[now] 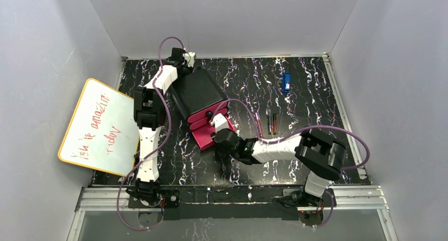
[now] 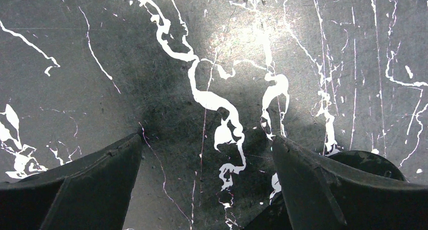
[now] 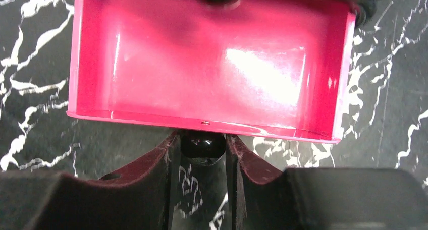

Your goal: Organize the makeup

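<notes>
Fingers [image 3: 151, 172] of the right gripper [image 3: 201, 139]: clenched from both sides on the black round knob [image 3: 203, 145] at the front of the glossy pink drawer [image 3: 202, 63], which stands drawn out from its housing. Fingers [image 2: 101, 179] of the left gripper [image 2: 207, 139]: spread wide and released, nothing between them, poised over bare marbled surface. A dark rounded shape [image 2: 371, 162] beside the right-hand finger cannot be identified. Makeup on view: three thin dark-red and pink makeup sticks [image 1: 268, 120], lying side by side and roughly parallel on the black tabletop veined in white [image 1: 248, 82]. They sit to the right of the drawer and apart from it, just beyond the right forearm. Other cosmetics cannot be made out from above. Small blue rectangular object [image 1: 286, 82]: flat on the same surface, farther back than the sticks and apart from them. Black box with pink drawers [image 1: 196, 93]: set at an angle left of centre, its drawer fronts turned toward the near right, the lowest drawer the open one. In the overhead view the left gripper hangs at the box's far left corner; whether it touches the box cannot be told. White board with yellow rim [image 1: 98, 127]: bears red handwriting, leans tilted at the left edge of the table against a plain grey wall [image 1: 42, 51].
</notes>
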Motion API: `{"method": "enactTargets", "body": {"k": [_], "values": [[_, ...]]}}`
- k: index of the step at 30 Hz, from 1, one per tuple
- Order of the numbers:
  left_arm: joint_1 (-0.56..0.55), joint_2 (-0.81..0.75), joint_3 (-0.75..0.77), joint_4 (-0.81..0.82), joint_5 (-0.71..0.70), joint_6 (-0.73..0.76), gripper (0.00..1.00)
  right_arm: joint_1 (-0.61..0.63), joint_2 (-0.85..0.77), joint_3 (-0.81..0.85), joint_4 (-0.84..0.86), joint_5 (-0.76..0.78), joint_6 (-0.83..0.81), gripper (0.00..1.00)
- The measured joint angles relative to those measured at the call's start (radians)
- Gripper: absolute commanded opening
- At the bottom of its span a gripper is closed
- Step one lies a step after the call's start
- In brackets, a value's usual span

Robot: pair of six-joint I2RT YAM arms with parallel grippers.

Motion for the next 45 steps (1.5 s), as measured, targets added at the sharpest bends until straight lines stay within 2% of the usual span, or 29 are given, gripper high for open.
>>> {"method": "enactTargets", "body": {"k": [5, 8, 12, 14, 20, 24, 27, 31, 37, 40, 45], "values": [[0.000, 0.000, 0.000, 0.000, 0.000, 0.000, 0.98, 0.046, -0.089, -0.052, -0.111, 0.022, 0.033, 0.38], [0.000, 0.000, 0.000, 0.000, 0.000, 0.000, 0.98, 0.075, -0.146, -0.078, -0.187, 0.034, 0.056, 0.42], [0.000, 0.000, 0.000, 0.000, 0.000, 0.000, 0.99, 0.098, -0.206, -0.103, -0.271, 0.044, 0.087, 0.71], [0.000, 0.000, 0.000, 0.000, 0.000, 0.000, 0.98, 0.099, -0.223, -0.105, -0.310, 0.056, 0.096, 0.75], [0.000, 0.000, 0.000, 0.000, 0.000, 0.001, 0.98, 0.098, -0.272, -0.074, -0.414, 0.097, 0.085, 0.79], [-0.001, 0.000, 0.000, 0.000, -0.001, 0.002, 0.98, 0.082, -0.334, 0.012, -0.478, 0.146, 0.060, 0.74], [-0.001, 0.000, 0.000, 0.000, -0.001, 0.002, 0.98, 0.009, -0.357, 0.088, -0.502, 0.159, 0.047, 0.69], [-0.002, 0.000, 0.000, 0.000, -0.002, 0.003, 0.98, -0.196, -0.360, 0.104, -0.507, 0.105, 0.018, 0.67], [-0.006, 0.000, 0.000, 0.000, -0.004, 0.004, 0.99, -0.500, -0.195, 0.148, -0.547, -0.063, -0.032, 0.63], [-0.008, 0.000, 0.000, 0.000, -0.006, 0.005, 0.98, -0.570, -0.116, 0.166, -0.555, -0.142, -0.049, 0.62], [-0.008, 0.000, 0.000, 0.000, -0.007, 0.007, 0.99, -0.614, -0.038, 0.168, -0.548, -0.241, -0.073, 0.60]]}}
